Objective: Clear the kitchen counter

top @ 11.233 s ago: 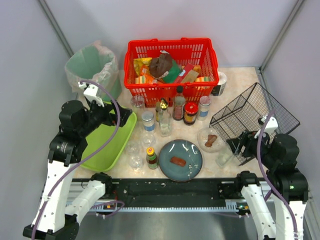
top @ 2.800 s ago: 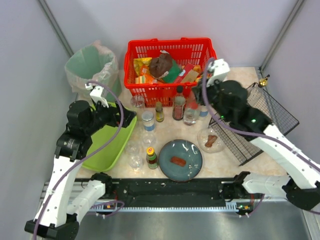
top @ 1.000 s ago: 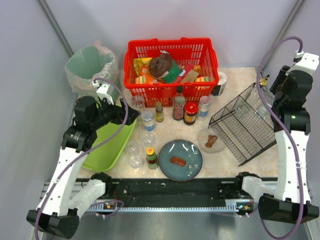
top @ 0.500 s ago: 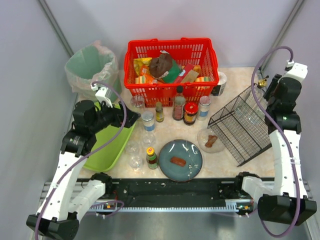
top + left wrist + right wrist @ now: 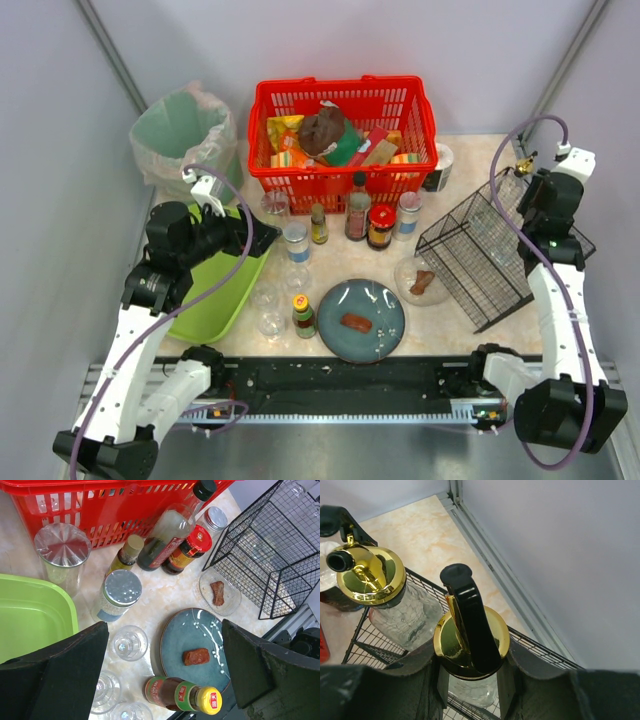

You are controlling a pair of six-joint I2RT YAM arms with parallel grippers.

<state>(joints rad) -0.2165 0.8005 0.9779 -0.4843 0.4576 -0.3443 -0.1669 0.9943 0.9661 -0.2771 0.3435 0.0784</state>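
Nearest, the left gripper (image 5: 164, 625) hangs with jaws spread wide above the cluttered pale beige marble-patterned kitchen counter (image 5: 475, 160), seemingly ready to pick something up. Farther right, the right gripper (image 5: 470, 666) pinches a gold-lidded clear glass dispenser (image 5: 470, 630) over the black wire rack (image 5: 480, 250), probably to stow it there

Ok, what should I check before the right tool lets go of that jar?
1. Right tool shut on held jar: ok.
2. It stands upright: ok.
3. Wire of rack beneath it: ok.
4. Its base seated on the wire: cannot tell.
5. Gap to second jar: ok.
6. Left tool open, empty: ok.
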